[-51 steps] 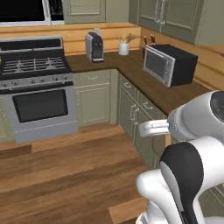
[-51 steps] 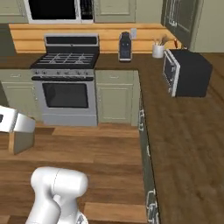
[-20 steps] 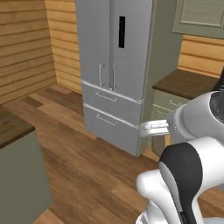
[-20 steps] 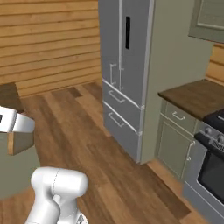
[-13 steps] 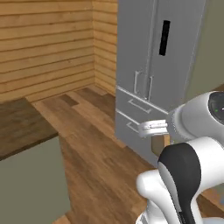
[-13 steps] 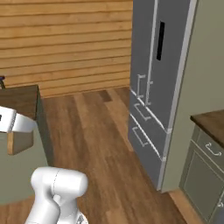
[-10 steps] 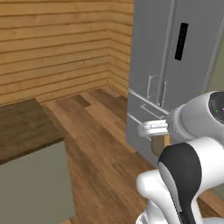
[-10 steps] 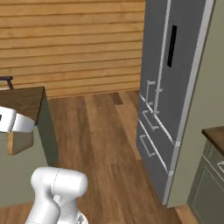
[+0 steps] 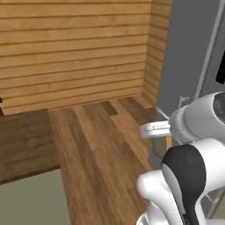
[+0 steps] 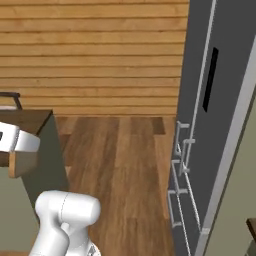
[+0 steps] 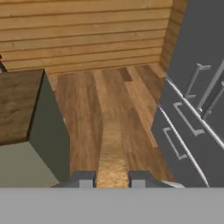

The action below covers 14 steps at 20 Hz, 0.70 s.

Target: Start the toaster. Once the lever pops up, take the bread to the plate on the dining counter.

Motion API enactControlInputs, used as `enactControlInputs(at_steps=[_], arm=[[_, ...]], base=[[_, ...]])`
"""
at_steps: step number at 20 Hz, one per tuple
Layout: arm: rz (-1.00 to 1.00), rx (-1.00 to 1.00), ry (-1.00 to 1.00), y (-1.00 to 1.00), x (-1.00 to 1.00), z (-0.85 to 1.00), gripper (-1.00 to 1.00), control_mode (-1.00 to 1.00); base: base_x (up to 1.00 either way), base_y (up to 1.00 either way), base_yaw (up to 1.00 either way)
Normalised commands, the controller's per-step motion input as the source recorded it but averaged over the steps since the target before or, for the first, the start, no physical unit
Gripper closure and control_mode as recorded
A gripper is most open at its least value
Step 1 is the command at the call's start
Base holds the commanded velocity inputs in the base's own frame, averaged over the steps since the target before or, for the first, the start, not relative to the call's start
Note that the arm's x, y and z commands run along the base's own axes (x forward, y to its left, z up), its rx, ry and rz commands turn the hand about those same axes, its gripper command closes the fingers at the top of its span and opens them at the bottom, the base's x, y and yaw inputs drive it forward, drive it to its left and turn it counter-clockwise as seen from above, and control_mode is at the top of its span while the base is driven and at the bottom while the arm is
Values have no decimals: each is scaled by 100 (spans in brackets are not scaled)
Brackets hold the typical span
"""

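Golden-brown toast slice [image 11: 112, 151] clamped edge-on between our gripper's [image 11: 112, 178] dark fingers, dark brown wood-grain dining counter [image 11: 19, 103] on sage-green base near left, grey fridge [image 11: 197, 87] to our right.

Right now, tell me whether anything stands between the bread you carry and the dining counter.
Nothing visible does. The tool is shut on the bread, seen edge-on between its fingertips. The dining counter lies ahead to the left in the hand view, with bare wood floor before it. The plate cannot be made out.
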Motion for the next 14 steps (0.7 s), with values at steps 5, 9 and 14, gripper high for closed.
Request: enactControlInputs(at_steps=[5,9,14], arm=[[0,0,0,0,0,0,100,100],[0,0,0,0,0,0,100,100],[0,0,0,0,0,0,100,100]], base=[[100,-29,32],[100,-13,27],[100,-7,22]])
